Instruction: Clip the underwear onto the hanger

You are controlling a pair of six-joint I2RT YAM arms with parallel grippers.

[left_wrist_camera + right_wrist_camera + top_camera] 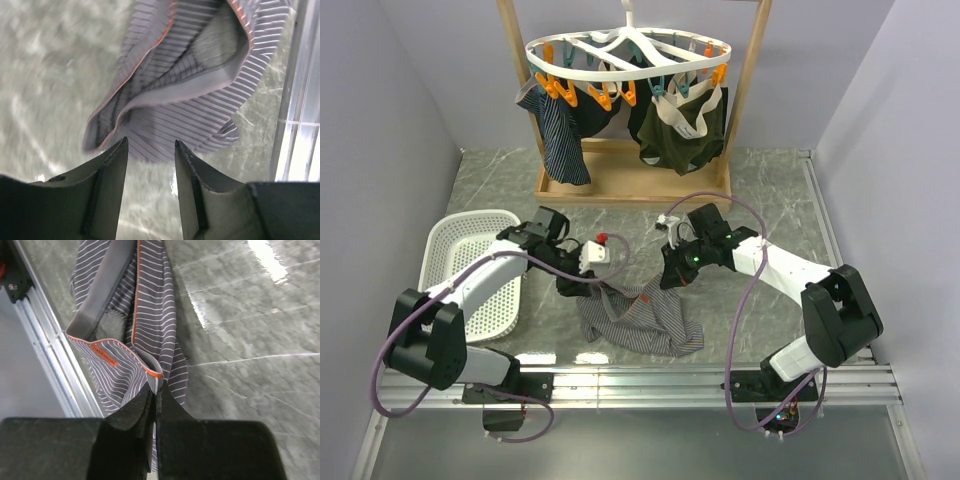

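The light grey striped underwear (642, 322) lies crumpled on the marble table near the front rail. One end is lifted. My right gripper (672, 280) is shut on its orange-edged waistband (156, 376), and the orange tag (104, 355) shows just left of the pinch. My left gripper (574, 285) is open and empty. In the left wrist view its fingertips (150, 143) hover just short of the folded fabric (200, 95), which is blurred. The white oval hanger (628, 55) with orange and teal clips hangs at the back from the wooden frame, far from both grippers.
The wooden frame (748, 90) stands at the back on a base board. A dark olive pair (682, 135) and a navy striped garment (562, 135) hang from the hanger's clips. A white mesh basket (455, 250) sits at the left. An aluminium rail (650, 380) runs along the near edge.
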